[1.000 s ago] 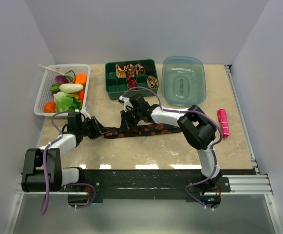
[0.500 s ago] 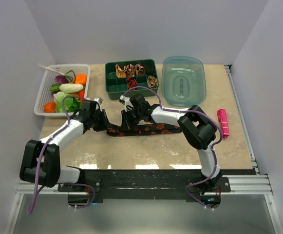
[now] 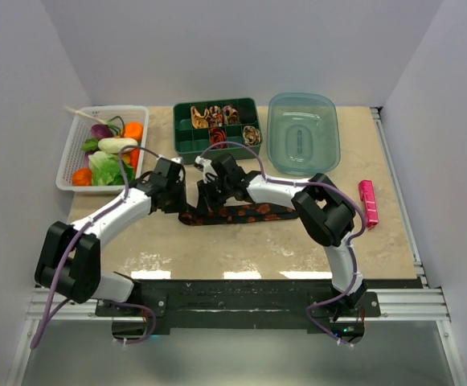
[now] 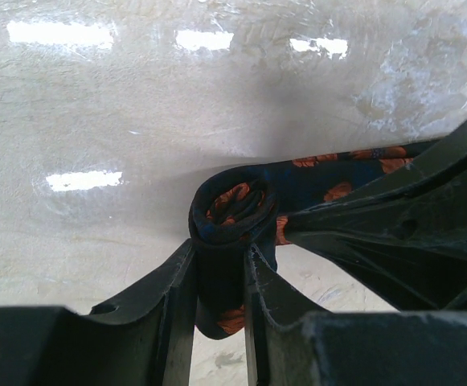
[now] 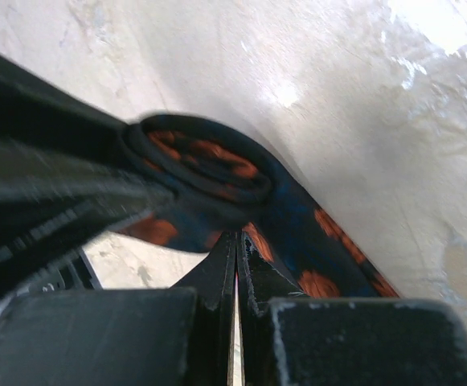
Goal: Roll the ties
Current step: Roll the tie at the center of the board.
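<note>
Since half a second ago my left arm (image 3: 112, 217) has swung right, up to the coiled end of the black tie (image 3: 245, 214) with orange spots. The tie lies stretched on the worktop (image 3: 241, 249) in front of the green tray (image 3: 186, 138). My left fingers (image 4: 186, 273) are almost closed and pinch the fabric just under the small coil (image 4: 231, 205). My right fingers (image 5: 235, 256) are pressed together on the tie's edge beside the same coil.

High overhead; both wrists near tie (image 4: 231, 207)
</note>
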You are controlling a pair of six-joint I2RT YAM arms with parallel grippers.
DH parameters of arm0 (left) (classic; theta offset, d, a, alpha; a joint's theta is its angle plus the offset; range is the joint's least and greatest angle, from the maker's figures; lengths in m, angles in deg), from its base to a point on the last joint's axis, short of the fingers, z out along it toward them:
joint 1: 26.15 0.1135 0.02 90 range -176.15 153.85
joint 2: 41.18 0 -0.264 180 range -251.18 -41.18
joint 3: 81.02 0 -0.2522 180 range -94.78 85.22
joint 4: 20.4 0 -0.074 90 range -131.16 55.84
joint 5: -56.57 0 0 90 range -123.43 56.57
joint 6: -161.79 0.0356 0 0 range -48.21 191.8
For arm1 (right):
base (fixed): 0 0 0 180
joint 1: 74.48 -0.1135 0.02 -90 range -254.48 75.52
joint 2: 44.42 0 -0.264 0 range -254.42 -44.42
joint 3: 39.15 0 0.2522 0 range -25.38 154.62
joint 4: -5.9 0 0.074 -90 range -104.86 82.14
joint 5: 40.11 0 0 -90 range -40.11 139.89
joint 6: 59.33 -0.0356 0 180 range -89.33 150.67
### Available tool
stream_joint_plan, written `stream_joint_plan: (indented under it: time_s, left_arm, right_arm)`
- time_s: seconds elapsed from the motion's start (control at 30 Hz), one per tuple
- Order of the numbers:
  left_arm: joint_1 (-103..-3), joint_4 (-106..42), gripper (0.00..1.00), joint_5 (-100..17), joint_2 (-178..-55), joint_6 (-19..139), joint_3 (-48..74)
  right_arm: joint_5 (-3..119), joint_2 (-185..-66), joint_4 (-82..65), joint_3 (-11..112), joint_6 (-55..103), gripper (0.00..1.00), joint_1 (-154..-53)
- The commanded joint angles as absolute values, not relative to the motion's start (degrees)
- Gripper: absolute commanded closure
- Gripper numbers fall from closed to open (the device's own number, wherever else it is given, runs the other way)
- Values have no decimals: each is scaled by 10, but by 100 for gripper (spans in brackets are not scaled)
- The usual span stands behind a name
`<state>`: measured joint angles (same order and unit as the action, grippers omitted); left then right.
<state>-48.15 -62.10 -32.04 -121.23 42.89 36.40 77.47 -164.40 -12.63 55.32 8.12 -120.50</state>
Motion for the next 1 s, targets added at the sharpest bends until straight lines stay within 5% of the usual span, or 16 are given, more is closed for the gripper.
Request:
stream_joint_plan:
  time_s: [0.0,0.97]
  left_arm:
    - [-513,-649,100,-258,-1227,428,319]
    - [-610,-748,100,-90,-1308,416,223]
  right_arm:
    - [774,-1664,-115,589,71,100,-1217]
    - [794,-1628,-58,543,33,100,-1206]
